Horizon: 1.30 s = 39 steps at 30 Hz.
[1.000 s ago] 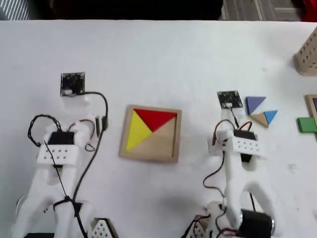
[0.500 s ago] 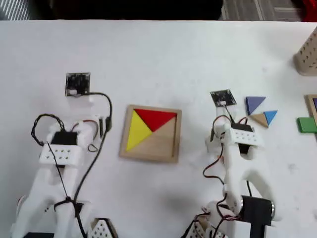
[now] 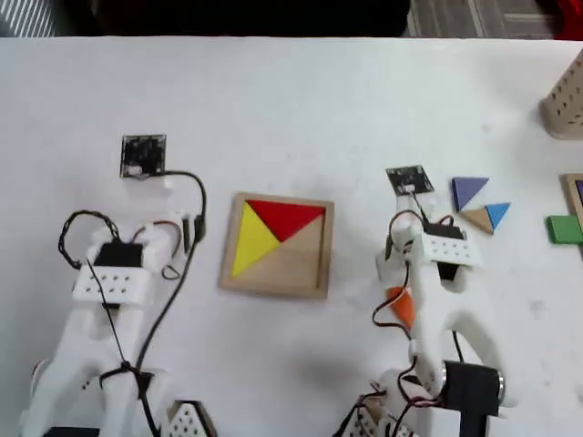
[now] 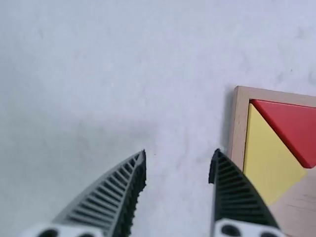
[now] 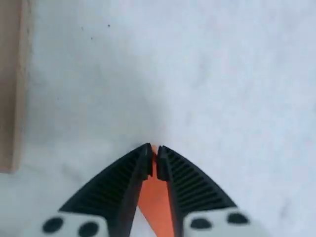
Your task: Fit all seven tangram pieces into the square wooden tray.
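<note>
Right gripper [image 5: 153, 155]: clenched on orange piece [image 5: 155, 202], thin edge pinched between the finger tips. The piece's long axis runs along the fingers, from the tips back toward the wrist; full shape hidden by the jaws, so I can't tell which way its corners point.

Key relation: tray [image 3: 318, 246] sits to this gripper's left, near but apart, bare table between. In the right wrist view its wooden rim [image 5: 12, 89] shows off to the side of the tips, not ahead of them. The carry looks like a sideways move to the left, and the piece probably needs turning to match the gap.

The tray is square, so no long axis; it is turned slightly off square to the arms. Red triangle [image 3: 286, 217] fills the far part, yellow triangle [image 3: 251, 242] the part away from the right gripper. The bare wood is the near part and the side facing the right gripper, so the open slot lies on the approach side.

Left gripper [image 4: 177, 160]: released, jaws spread, nothing between them, tips just beside the tray's outer rim [image 4: 239, 123], not touching. It is the nearer one to the tray but carries nothing.

Three loose triangles [image 3: 478, 205] lie beyond the right gripper, on its right, away from the tray.
</note>
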Motion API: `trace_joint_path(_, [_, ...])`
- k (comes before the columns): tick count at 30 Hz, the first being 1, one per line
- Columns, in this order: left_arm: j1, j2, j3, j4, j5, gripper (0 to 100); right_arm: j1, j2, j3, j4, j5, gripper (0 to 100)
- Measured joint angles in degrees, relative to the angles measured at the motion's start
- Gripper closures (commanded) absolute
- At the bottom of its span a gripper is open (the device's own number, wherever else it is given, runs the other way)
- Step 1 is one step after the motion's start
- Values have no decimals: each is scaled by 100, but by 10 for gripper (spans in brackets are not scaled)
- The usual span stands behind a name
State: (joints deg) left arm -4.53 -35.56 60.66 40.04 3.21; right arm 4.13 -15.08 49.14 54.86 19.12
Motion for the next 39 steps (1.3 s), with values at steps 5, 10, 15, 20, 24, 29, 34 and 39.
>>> trace_joint_path(5, [9,0,0,0,0,782,-316,-730,-484,949,-18,981])
trace_joint_path(10, [9,0,0,0,0,782,-448,-1240,-633,1266,-18,968])
trace_joint_path(15, [9,0,0,0,0,782,-440,-1319,-510,1916,211,816])
trace_joint_path(20, [9,0,0,0,0,782,-457,-1371,176,2145,1433,707])
trace_joint_path(24, [18,0,0,0,0,782,-325,-1371,431,2092,2637,702])
trace_joint_path(29, [18,0,0,0,0,782,53,-1266,721,1662,3886,701])
trace_joint_path(34, [18,0,0,0,0,782,176,-519,932,853,4457,712])
trace_joint_path(39, [18,0,0,0,0,782,229,220,369,879,4484,942])
